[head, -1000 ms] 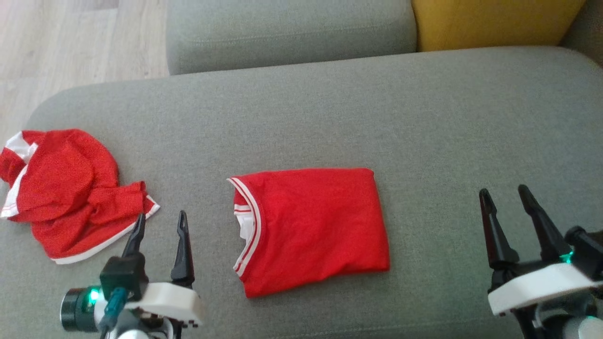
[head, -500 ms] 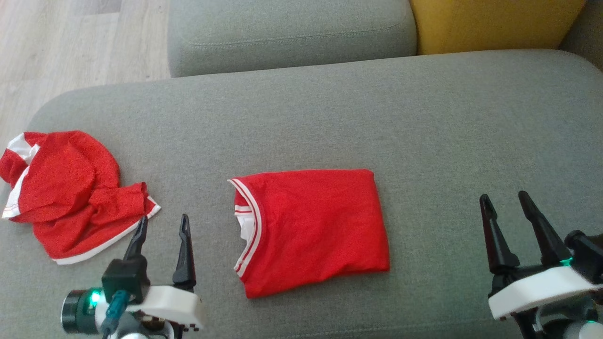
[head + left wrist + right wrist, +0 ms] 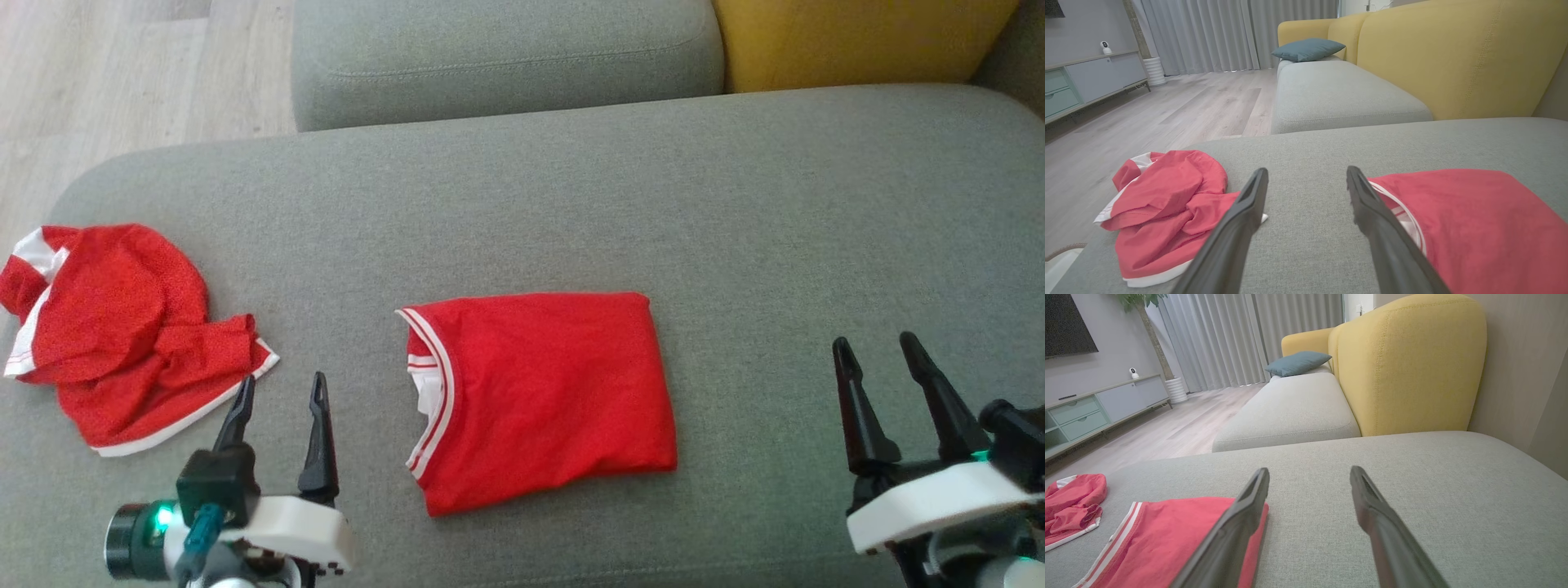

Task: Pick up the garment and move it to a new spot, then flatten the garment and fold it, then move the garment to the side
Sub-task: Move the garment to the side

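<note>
- Shirt (image 3: 543,396): red w/ white-striped collar, folded into a neat rectangle, lying flat mid-cushion on the grey couch seat (image 3: 735,204), between the two arms.
- Left gripper (image 3: 282,380): jaws spread wide, nothing in them, near the collar edge.
- Right gripper (image 3: 874,340): also wide and empty, well apart from the shirt's right edge.
- 2nd red garment (image 3: 122,335): crumpled at the far left.
- Handling, imo: light, floppy, thin knit, so a one-corner lift prob undoes the fold. Better to pinch all layers at both short edges & lift together.
</note>
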You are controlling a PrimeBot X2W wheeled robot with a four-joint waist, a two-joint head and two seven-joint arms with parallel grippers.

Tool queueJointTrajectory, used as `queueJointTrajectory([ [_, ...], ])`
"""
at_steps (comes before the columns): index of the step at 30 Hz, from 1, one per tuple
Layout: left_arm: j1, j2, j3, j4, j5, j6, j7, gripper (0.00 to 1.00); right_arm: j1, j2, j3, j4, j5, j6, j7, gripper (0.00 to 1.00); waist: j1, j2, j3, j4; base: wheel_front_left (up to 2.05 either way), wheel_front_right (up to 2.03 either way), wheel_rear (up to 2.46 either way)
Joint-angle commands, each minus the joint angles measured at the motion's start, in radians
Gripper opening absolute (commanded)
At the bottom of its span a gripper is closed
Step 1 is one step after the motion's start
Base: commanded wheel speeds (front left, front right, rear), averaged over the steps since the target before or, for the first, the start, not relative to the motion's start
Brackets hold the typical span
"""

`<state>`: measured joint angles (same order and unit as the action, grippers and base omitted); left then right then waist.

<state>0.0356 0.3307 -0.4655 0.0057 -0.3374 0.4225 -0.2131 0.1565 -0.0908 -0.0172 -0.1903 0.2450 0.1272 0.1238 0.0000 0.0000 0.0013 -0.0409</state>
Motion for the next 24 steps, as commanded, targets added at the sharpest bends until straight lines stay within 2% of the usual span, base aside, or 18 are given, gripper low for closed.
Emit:
queueJointTrajectory([
  [1,-0.056,0.023,0.042,-0.032,0.0,0.005,-0.008,1.0,-0.028,-0.007,0.013,-0.034,-0.008,0.003,0.005,1.0,0.0,0.0,0.004,0.003,0.0,0.0,0.0],
  [8,-0.104,0.021,0.041,-0.047,0.012,0.005,-0.013,1.0,-0.062,-0.014,0.025,-0.017,-0.004,0.003,0.018,1.0,0.0,0.0,0.07,0.033,0.0,0.0,0.0],
  [15,-0.17,0.006,0.041,-0.038,0.024,-0.005,-0.027,1.0,-0.137,-0.031,0.067,0.07,0.012,0.003,0.023,1.0,0.0,0.0,0.151,0.079,0.0,0.0,0.0],
  [24,-0.246,-0.037,0.031,-0.007,0.04,-0.026,-0.043,1.0,-0.248,-0.043,0.187,0.298,0.059,0.003,0.039,1.0,0.0,0.0,0.224,0.144,0.0,0.0,0.0],
])
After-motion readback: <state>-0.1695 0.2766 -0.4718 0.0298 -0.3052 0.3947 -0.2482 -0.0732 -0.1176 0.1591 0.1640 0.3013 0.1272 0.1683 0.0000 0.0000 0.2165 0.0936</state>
